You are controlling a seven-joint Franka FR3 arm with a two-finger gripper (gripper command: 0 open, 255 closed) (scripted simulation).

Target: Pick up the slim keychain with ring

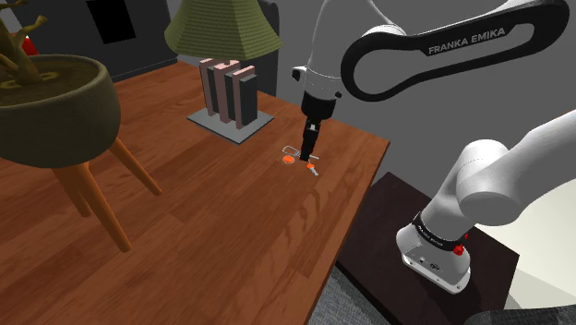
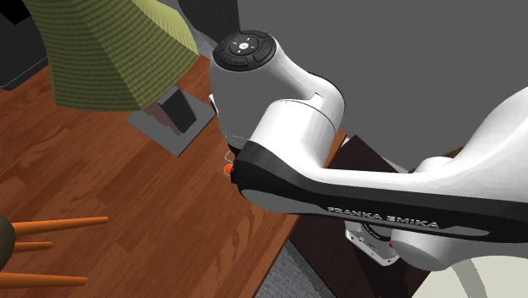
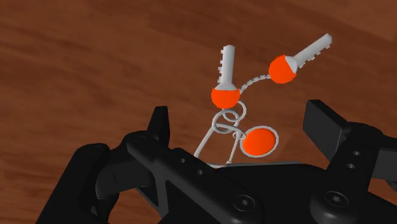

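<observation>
Black gripper (image 3: 238,114) is released, fingers (image 3: 159,124) wide apart; keychain (image 3: 225,95) lies between them, touching neither, one key pointing straight ahead, the other slanting ahead and to the right.

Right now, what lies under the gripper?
Under the gripper, the keychain lies on the wooden table between open fingers: two orange-headed keys, rings, an orange tag. Its body covers the wire loop's lower end.

There was 1 brown wooden table (image 1: 203,231). There was 1 slim silver keychain (image 3: 229,121), carrying 2 orange-headed silver keys (image 3: 224,76) and 1 round orange tag (image 3: 259,141). Also counted: 1 olive-green ribbed lampshade (image 1: 222,26), 1 flat grey base (image 1: 242,132) holding 3 upright slabs (image 1: 224,90), and 1 dark olive bowl-shaped planter (image 1: 55,111).
</observation>
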